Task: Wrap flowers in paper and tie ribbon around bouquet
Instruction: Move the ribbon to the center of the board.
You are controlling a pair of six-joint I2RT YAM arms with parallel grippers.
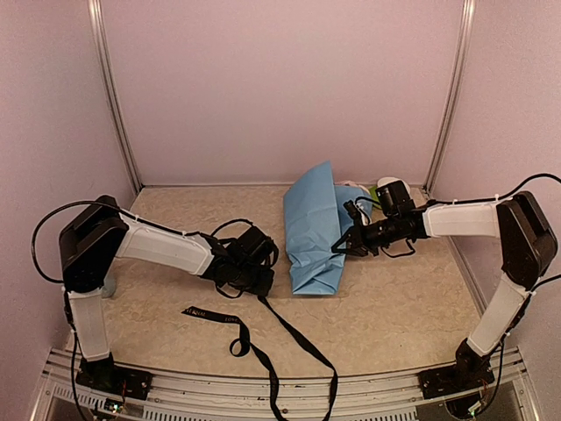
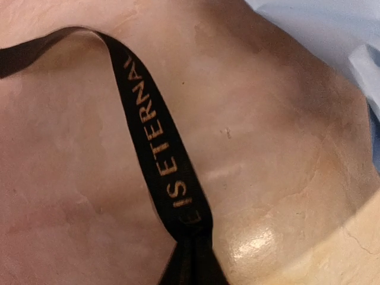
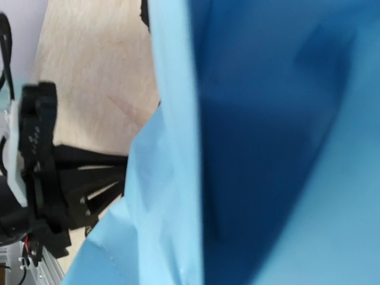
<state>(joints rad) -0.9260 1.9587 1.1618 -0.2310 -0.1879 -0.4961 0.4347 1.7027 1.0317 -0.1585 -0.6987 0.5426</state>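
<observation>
Bouquet (image 1: 314, 230) lies mid-table, already rolled into a cone, narrow end toward the front, wide end toward the back wall. Wrapping looks done; the tie step is in hand.

Left side: the left gripper (image 1: 259, 288) is down at the table (image 1: 403, 307), just left of the cone's narrow end. Its wrist view shows the ribbon (image 1: 298, 346), black with gold lettering, running straight into the fingertips and arching up off the surface. I read the jaws as narrow and pinched on it, though the fingers themselves barely show. 1 length trails from the gripper to the front edge and hangs over it. The other end lies flat further left, with a loop in it. The ribbon is not under or around the cone yet.

Middle: the paper (image 1: 307, 206) shows its light blue side out. The flowers (image 1: 352, 187) only just peek out at the wide end, a pale bit and some green, too small to say more.

Right side: the right gripper (image 1: 344, 244) is clamped on the paper's right edge about halfway down the cone, holding the wrap shut. Its wrist view is mostly blue paper.

Next move, my guess: the left arm carries the ribbon to the narrow part and gets it under or across the cone while the right holds the wrap. The ribbon is floppy and thin, so it could slip. The paper may spring open if released.
</observation>
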